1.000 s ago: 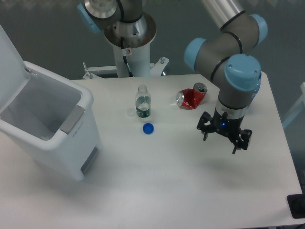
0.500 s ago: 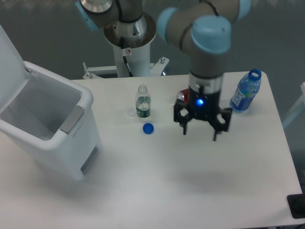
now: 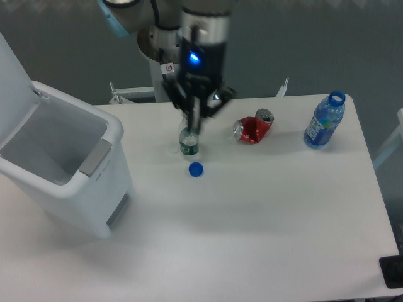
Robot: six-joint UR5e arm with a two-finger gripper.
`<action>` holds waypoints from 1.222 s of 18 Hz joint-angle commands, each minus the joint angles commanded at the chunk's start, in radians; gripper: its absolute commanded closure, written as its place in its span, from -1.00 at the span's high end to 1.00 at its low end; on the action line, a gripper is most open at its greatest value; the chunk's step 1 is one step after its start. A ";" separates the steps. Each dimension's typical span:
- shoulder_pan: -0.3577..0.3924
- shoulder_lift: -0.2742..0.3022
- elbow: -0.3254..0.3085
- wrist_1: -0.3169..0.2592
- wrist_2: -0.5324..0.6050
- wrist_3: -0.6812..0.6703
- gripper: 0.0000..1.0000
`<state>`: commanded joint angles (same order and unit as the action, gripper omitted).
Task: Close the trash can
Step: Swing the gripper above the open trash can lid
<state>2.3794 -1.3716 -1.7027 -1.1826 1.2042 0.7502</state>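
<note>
A blue cap lies in front of, and a crushed can and a blue bottle to the right of, the tool [image 3: 194,116], which hangs from an upright wrist over a small clear bottle [image 3: 189,140]; whether its fingers are spread cannot be told. Trash can [image 3: 63,170] sits well left, tilted, lid [image 3: 11,69] raised, mouth facing up-right.

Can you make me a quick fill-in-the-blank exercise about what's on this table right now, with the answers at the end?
1. The lid of the trash can is ____.
2. The loose cap beside the small clear bottle is ____ in colour.
3. The crushed can is ____ in colour.
4. The blue bottle stands near the table's ____ edge in the picture.

Missing words: open; blue; red; right
</note>
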 joint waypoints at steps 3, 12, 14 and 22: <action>-0.072 0.063 -0.002 -0.050 0.000 -0.081 -1.00; -0.236 0.141 -0.002 -0.138 -0.113 -0.088 -1.00; -0.258 0.152 0.003 -0.153 -0.124 -0.086 -1.00; -0.307 0.149 0.021 -0.147 -0.227 -0.089 -1.00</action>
<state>2.0724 -1.2226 -1.6812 -1.3300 0.9772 0.6612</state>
